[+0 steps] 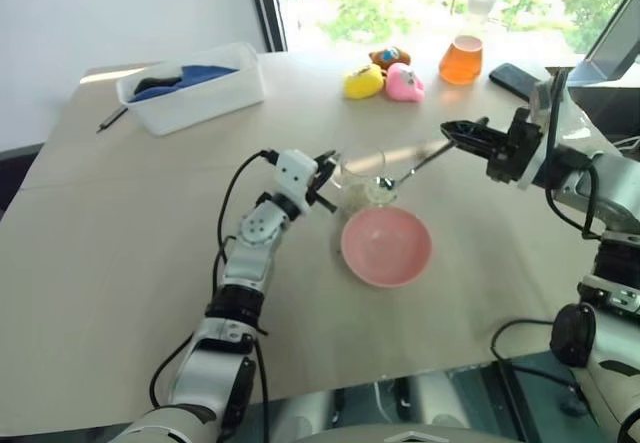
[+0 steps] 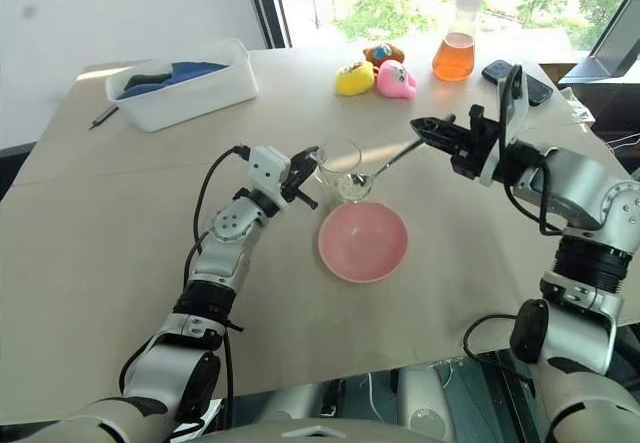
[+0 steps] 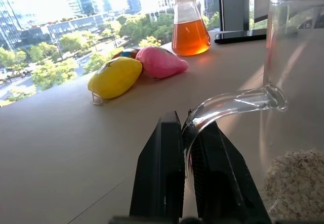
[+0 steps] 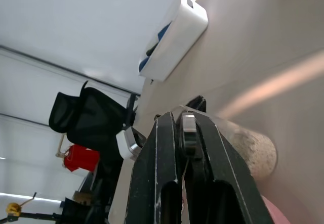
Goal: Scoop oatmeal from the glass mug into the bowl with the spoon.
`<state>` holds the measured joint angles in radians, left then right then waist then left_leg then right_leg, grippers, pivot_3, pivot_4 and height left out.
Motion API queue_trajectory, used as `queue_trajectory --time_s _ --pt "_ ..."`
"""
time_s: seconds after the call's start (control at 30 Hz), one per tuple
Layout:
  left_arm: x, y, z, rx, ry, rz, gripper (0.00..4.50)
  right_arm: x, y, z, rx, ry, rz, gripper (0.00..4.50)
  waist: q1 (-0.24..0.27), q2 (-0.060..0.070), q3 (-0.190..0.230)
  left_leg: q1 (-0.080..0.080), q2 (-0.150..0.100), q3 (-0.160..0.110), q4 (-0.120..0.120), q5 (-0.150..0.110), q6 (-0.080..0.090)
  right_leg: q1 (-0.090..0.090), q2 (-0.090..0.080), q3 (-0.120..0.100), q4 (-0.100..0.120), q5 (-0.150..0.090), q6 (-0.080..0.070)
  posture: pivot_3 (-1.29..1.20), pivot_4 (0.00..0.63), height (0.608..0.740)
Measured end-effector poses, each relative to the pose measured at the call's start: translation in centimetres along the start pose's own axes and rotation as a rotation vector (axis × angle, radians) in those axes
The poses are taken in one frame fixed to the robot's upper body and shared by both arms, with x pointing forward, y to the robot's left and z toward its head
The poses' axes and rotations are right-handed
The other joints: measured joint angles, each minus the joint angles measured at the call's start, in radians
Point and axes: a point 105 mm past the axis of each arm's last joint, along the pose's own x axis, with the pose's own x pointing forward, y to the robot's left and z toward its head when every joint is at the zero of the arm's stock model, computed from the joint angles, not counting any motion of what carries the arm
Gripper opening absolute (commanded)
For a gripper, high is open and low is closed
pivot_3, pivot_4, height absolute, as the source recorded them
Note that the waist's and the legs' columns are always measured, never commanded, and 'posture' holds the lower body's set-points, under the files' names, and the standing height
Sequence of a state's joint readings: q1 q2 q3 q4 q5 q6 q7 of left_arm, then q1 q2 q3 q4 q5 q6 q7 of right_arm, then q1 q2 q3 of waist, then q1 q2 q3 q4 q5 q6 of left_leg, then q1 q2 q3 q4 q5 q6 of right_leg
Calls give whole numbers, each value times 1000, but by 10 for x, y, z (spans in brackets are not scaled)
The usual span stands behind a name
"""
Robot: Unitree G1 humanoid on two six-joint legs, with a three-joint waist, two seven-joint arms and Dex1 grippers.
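The glass mug stands upright at the table's middle, with pale oatmeal in its bottom. My left gripper is shut on the mug's curved handle. Just in front of the mug lies the pink bowl, which looks empty. My right gripper, held level above the table to the right of the mug, is shut on the handle of the silver spoon. The spoon slants down to the left, its small end at the mug's right side. I cannot tell whether that end is inside the glass.
A white tub holding blue and dark items stands at the back left, with a dark pen beside it. Yellow, pink and brown toys, a flask of orange liquid and a dark phone sit at the back right.
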<state>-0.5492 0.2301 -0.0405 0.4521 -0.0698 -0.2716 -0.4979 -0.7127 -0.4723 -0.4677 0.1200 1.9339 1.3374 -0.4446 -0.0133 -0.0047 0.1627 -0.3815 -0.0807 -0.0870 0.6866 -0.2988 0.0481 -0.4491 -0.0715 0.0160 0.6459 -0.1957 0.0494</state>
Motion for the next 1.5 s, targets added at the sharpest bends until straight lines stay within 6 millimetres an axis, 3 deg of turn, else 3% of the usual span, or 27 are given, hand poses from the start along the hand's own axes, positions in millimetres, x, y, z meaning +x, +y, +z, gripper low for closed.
queue_trajectory --time_s 0.27,0.4,0.57,0.9,1.0,1.2,1.27,1.33,1.43,1.5 --pt "1 0 -1 -2 3 -2 134 -12 -4 -18 -121 110 -72 0 2 0 0 0 0 0 0 0 0 1 0 0 -1 0 0 0 150 740" --pt "1 1 -1 -2 4 0 134 -8 0 -20 -189 122 -108 0 1 0 0 1 1 0 0 0 0 1 0 0 -1 0 1 0 150 740" --pt "1 0 -1 -2 4 -1 134 -1 10 -28 -447 178 -145 0 2 0 0 0 1 0 0 0 0 1 0 0 -2 1 1 0 150 740" --pt "2 1 -1 -3 6 -3 134 8 38 -46 -899 267 -46 0 4 -1 0 0 0 0 0 0 0 1 0 -4 -3 1 2 0 150 740" --pt "3 1 -1 -3 7 -4 134 10 56 -54 -1141 321 28 0 4 -1 0 0 0 -1 0 0 0 1 0 -4 -3 1 2 0 150 740" --pt "4 0 -1 -5 7 -5 134 10 60 -69 -1168 369 133 0 8 -2 -1 0 0 -1 0 0 0 1 0 -3 -3 1 2 0 150 740" --pt "4 0 -2 -9 8 -4 134 11 58 -67 -1106 360 136 0 8 -2 -1 0 0 -1 0 0 0 1 0 -2 -3 1 2 0 150 740" --pt "4 -1 -2 -12 8 -3 134 14 59 -53 -990 289 133 0 9 -2 -1 0 0 -1 0 0 -1 1 0 -1 -3 1 2 0 150 740" --pt "4 -1 -2 -15 8 -1 134 20 72 -17 -867 145 117 0 10 -2 -1 0 0 -1 0 0 -1 1 0 0 -3 2 1 0 150 740" --pt "4 -2 -3 -26 10 1 134 28 92 12 -737 10 155 0 8 -2 -1 0 0 -1 0 0 -1 1 0 0 -3 2 1 0 150 740"
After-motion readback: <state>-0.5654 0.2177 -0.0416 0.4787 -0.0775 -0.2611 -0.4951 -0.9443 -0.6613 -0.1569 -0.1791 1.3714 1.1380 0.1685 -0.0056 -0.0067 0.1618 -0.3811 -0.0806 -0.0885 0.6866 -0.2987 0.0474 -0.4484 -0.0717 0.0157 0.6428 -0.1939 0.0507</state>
